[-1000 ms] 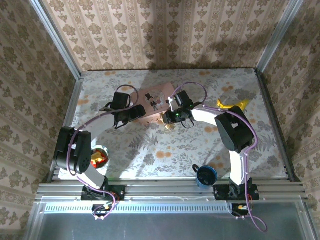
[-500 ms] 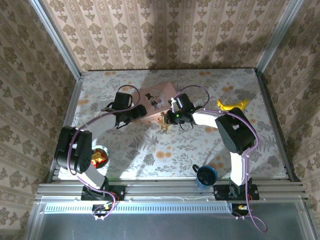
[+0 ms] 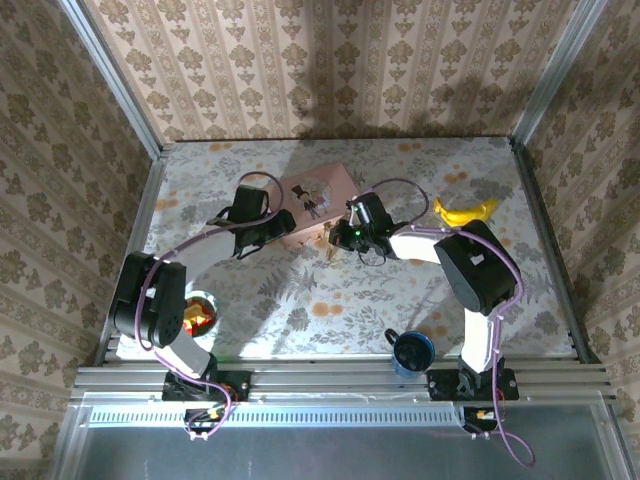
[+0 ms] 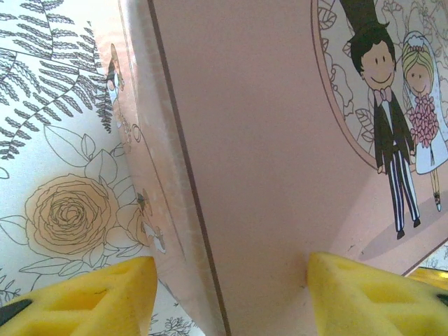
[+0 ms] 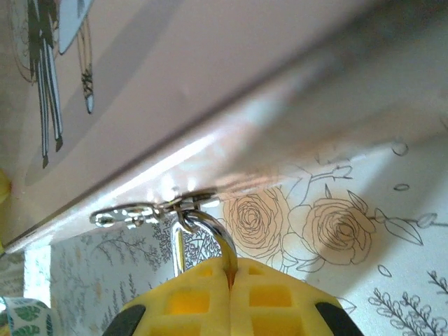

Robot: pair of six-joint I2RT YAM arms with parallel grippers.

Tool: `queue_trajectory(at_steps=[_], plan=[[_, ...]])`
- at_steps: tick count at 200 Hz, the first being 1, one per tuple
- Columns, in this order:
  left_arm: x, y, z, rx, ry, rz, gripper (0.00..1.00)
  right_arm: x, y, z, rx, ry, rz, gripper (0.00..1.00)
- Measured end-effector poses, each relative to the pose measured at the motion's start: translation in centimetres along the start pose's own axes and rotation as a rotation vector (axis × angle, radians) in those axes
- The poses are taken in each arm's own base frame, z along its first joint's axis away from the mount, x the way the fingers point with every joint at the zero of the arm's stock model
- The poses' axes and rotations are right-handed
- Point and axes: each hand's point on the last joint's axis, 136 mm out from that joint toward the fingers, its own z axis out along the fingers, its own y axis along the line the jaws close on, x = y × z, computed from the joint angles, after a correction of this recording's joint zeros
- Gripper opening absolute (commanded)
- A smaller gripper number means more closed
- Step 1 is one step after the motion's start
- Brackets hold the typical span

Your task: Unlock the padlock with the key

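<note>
Right pincer (image 5: 229, 280) is now shut at the padlock (image 5: 176, 245) hanging from the hasp (image 5: 140, 212) of the pink box (image 4: 259, 140) as the left pincer (image 4: 231, 294), pads apart, narrows around the box, likely steadying it for the key.

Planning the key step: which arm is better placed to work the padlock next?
Right, probably: the right gripper is shut at the padlock at the hasp of the pink box; the left gripper straddles the box's edge, open.
</note>
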Motion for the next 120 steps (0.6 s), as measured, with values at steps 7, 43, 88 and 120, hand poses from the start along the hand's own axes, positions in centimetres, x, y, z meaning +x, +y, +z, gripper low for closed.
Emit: queue_trajectory(at_steps=[7, 43, 88, 120], plan=[[0.02, 0.01, 0.06, 0.001, -0.001, -0.001, 0.57, 0.03, -0.25, -0.02, 0.002, -0.011, 0.026, 0.00], [0.07, -0.16, 0.19, 0.019, -0.005, -0.009, 0.54, -0.25, -0.47, -0.08, -0.037, -0.074, 0.129, 0.00], [0.22, -0.35, 0.32, 0.041, -0.007, -0.020, 0.52, -0.31, -0.62, -0.14, -0.068, -0.129, 0.221, 0.00], [0.30, -0.49, 0.35, 0.054, -0.009, -0.022, 0.52, -0.33, -0.69, -0.27, -0.091, -0.156, 0.275, 0.00]])
